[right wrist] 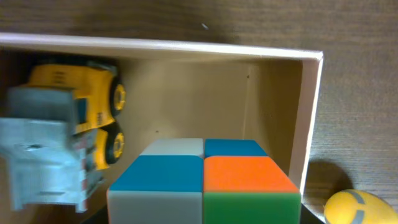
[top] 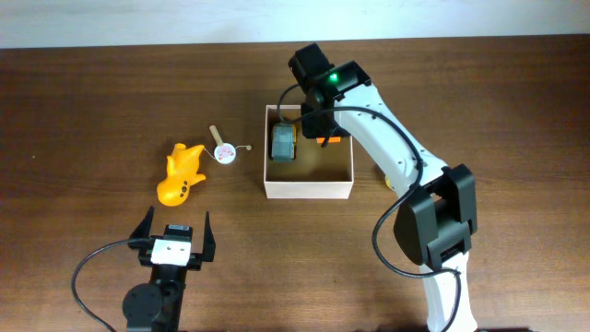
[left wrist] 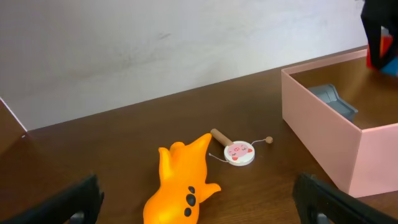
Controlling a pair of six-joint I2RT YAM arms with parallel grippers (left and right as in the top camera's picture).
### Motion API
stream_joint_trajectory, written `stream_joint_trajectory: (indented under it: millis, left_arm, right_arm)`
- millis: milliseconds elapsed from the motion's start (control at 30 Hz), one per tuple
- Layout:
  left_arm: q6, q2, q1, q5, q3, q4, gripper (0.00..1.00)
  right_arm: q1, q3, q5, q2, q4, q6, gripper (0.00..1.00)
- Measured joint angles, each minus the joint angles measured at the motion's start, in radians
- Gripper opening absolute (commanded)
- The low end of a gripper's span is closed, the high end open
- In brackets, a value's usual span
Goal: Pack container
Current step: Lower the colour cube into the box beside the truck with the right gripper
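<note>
Container (top: 308,189), overhead view: a square open-topped box, white outside and tan inside, sits on the brown table (top: 92,92) just right of centre. A yellow and grey toy truck (top: 282,141) lies inside against its left wall. The right gripper (top: 321,129) hangs over the box's far right corner, and an orange edge of a colour cube (top: 330,140) shows beneath it. Left of the box, well apart from it, we note an orange animal toy (top: 182,173). Between the two lies a small round drum on a wooden stick (top: 224,150). The left gripper (top: 174,231) is near the table's front edge with its fingers spread wide and nothing between them. A yellow object (top: 387,180) lies right of the box, mostly hidden by the arm. Left wrist view: both fingers (left wrist: 81,199) sit at the bottom corners, far apart. The orange toy (left wrist: 180,183) and the drum (left wrist: 239,152) lie ahead, and the box wall (left wrist: 323,137) stands to the right. The truck's grey part (left wrist: 336,102) shows over the rim, and the cube (left wrist: 384,53) is held clear above the box. Right wrist view: the cube (right wrist: 202,180), in blue, orange, green and grey squares, fills the lower centre, gripped at a middling width over the tan floor. The truck (right wrist: 68,137) is at the left, and the yellow object (right wrist: 351,208) lies outside the right wall (right wrist: 308,124).
</note>
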Motion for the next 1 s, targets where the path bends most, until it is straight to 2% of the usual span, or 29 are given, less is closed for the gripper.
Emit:
stream_joint_trajectory:
  millis: [300, 367, 533, 800, 867, 933, 967, 1000]
  left_arm:
    - [0.0, 0.0, 0.0, 0.0, 0.0, 0.0, 0.99]
    - [0.0, 0.0, 0.0, 0.0, 0.0, 0.0, 0.99]
    - [0.0, 0.0, 0.0, 0.0, 0.0, 0.0, 0.99]
    - [0.0, 0.0, 0.0, 0.0, 0.0, 0.0, 0.99]
    - [0.0, 0.0, 0.0, 0.0, 0.0, 0.0, 0.99]
    - [0.0, 0.0, 0.0, 0.0, 0.0, 0.0, 0.99]
    - [0.0, 0.0, 0.0, 0.0, 0.0, 0.0, 0.99]
    - [0.0, 0.0, 0.0, 0.0, 0.0, 0.0, 0.99]
  right_arm:
    - [-0.021, -0.048, 0.011, 0.0, 0.035, 0.011, 0.45]
    - [-0.031, -0.048, 0.012, 0.0, 0.037, 0.013, 0.54]
    - [-0.047, -0.048, 0.014, 0.0, 0.04, 0.014, 0.6]
    - [-0.048, -0.048, 0.012, 0.0, 0.055, -0.003, 0.61]
    - [-0.048, -0.048, -0.014, 0.0, 0.06, -0.026, 0.59]
    - [-0.048, -0.048, -0.047, 0.0, 0.06, -0.047, 0.54]
    - [-0.048, -0.048, -0.076, 0.0, 0.057, -0.06, 0.46]
    - [-0.048, -0.048, -0.094, 0.0, 0.054, -0.069, 0.33]
